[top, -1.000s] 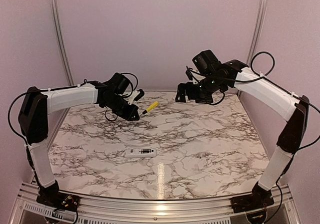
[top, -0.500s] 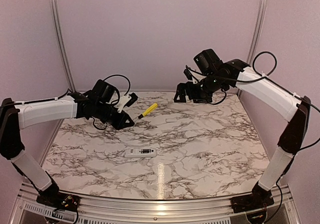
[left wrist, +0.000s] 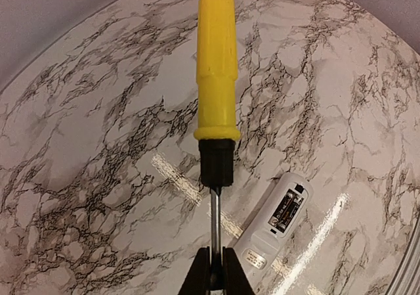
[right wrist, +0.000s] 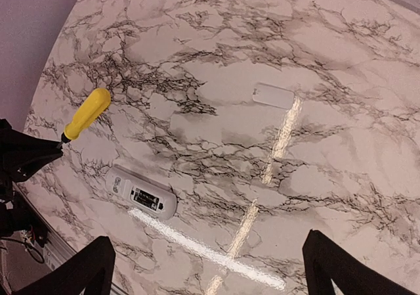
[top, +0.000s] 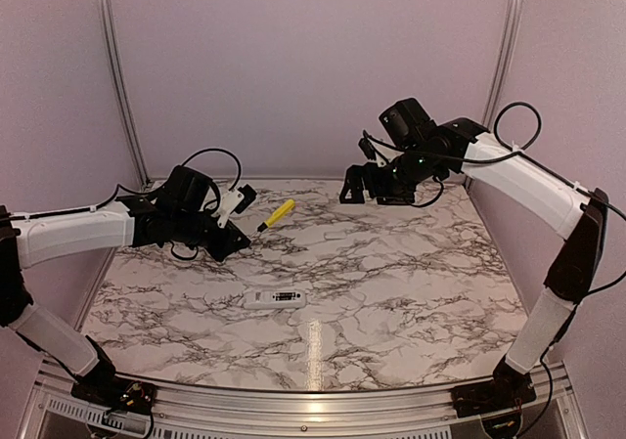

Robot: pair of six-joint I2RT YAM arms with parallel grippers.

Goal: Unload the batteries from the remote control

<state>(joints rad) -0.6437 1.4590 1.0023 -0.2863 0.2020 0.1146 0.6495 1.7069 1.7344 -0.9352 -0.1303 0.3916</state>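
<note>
Two batteries [left wrist: 287,211] are seen seated side by side in the open compartment of the remote [top: 276,298], which is laid flat on the table [top: 421,263], near the near edge and a little left of the middle. Neither cell is judged to have been taken out, so the unloading itself is left to be done. Only the uncovering of the compartment appears finished. A small white plate [right wrist: 273,95], possibly the cover, is seen lying well apart from the remote. The screwdriver [left wrist: 216,78] is gripped by its metal shaft in the closed jaws of the left gripper [left wrist: 211,275] and is held above the table, on the far side of the remote. The right gripper [top: 360,187] is held high over the far right, its jaws spread wide with nothing between them.
</note>
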